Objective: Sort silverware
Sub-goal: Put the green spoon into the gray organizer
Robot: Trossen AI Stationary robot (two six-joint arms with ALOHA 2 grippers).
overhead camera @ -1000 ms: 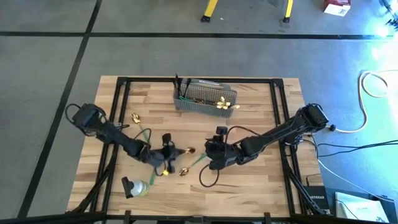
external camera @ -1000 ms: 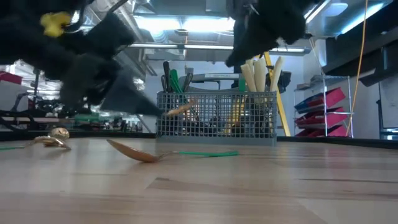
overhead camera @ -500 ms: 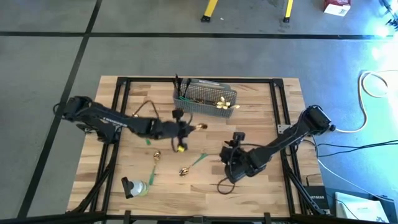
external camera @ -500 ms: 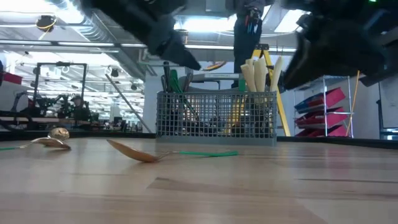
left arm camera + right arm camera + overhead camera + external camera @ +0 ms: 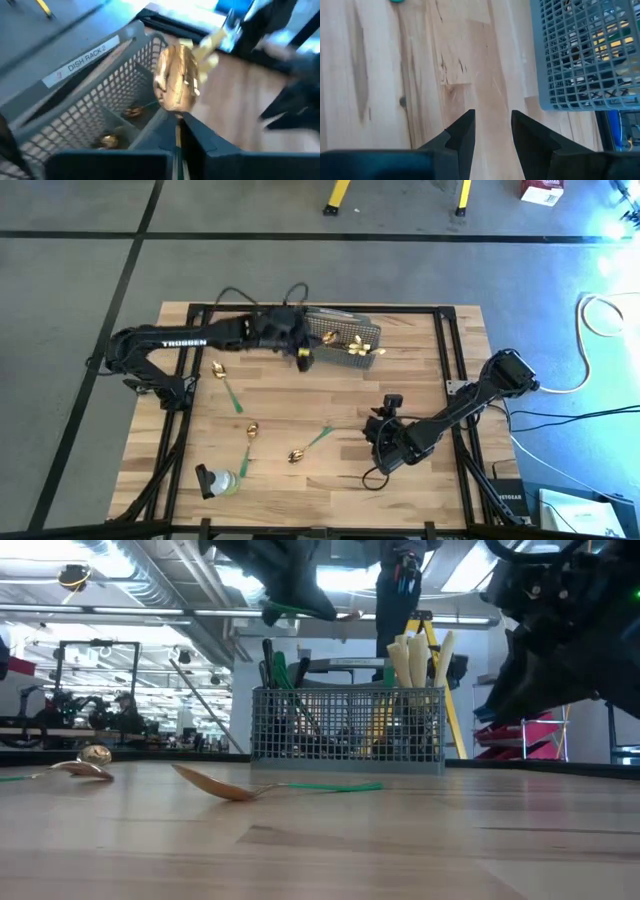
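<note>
left gripper (image 5: 176,131) pinches a gold spoon (image 5: 176,86) above the mesh basket (image 5: 90,105).

Spoon handle: hidden between my left gripper's (image 5: 179,131) closed fingers.
Basket (image 5: 580,55): cut off by the right wrist view's edge.

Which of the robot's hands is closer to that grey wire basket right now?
The left. The left hand is at the grey wire basket's edge, holding a gold spoon over it. The right hand hangs empty over the bare wood, well away from it.
</note>
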